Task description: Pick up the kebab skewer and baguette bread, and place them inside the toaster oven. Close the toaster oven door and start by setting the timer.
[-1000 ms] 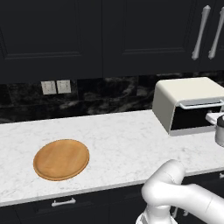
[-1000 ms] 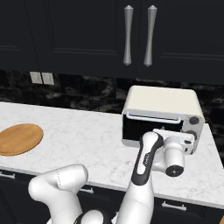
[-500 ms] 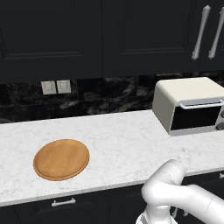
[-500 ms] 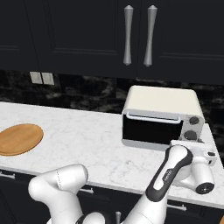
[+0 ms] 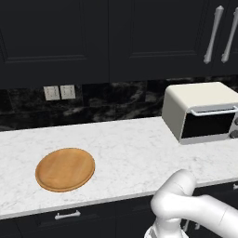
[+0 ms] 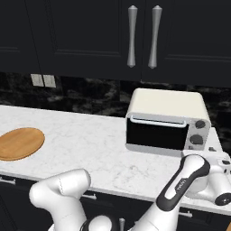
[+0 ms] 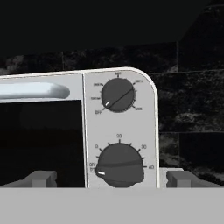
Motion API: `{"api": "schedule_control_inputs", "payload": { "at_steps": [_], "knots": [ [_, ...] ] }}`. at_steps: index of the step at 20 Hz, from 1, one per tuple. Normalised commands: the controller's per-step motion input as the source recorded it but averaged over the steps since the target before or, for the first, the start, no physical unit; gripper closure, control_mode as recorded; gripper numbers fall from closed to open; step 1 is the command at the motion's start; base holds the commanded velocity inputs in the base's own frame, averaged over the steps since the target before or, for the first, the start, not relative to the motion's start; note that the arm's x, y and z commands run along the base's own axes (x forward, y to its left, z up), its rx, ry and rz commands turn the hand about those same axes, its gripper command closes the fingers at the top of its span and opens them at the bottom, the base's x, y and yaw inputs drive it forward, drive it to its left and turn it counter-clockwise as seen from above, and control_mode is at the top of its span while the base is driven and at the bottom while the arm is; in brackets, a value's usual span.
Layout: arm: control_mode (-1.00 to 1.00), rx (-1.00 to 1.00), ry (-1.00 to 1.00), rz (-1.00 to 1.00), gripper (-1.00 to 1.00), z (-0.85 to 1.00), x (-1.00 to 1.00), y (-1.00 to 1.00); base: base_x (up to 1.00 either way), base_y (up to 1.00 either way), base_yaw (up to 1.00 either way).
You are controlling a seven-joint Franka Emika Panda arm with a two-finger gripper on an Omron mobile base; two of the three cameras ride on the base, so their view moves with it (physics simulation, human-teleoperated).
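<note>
Since a sec ago I've swung the arm off the toaster oven door point(image 6: 155, 134), now shut w/ handle up, and lined the gripper point(image 7: 111, 177), jaws wide and holding nothing, on the lower timer knob point(image 7: 119, 165); timer's next, I reckon.

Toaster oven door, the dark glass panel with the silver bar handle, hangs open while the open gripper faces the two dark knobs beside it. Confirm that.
Not quite. The toaster oven door is shut, upright against the cream-white toaster oven, as the right base view shows. The rest holds: in the hand view the gripper is open, facing the two dark knobs beside the door.
</note>
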Motion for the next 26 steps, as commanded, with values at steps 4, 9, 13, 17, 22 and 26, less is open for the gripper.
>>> {"api": "schedule_control_inputs", "payload": {
  "at_steps": [4,9,13,17,22,26],
  "knots": [
    [-1.0,-0.05,0.02,0.0,-1.0,-0.25,0.0,0.0,0.0,0.0,0.0],
    [-1.0,-0.01,0.0,-0.01,-1.0,-0.08,0.17,0.0,0.0,0.0,0.0],
    [-1.0,0.0,0.0,-0.02,-1.0,-0.17,0.4,0.0,0.0,0.0,0.0],
    [-1.0,0.0,0.01,-0.03,-1.0,-0.08,0.4,0.0,0.0,0.0,0.0],
    [-1.0,0.0,0.05,-0.06,-1.0,0.0,0.38,0.0,0.0,0.0,0.0],
    [-1.0,0.01,0.09,-0.05,-1.0,0.08,0.13,0.0,0.0,0.0,0.0]
  ]
}}
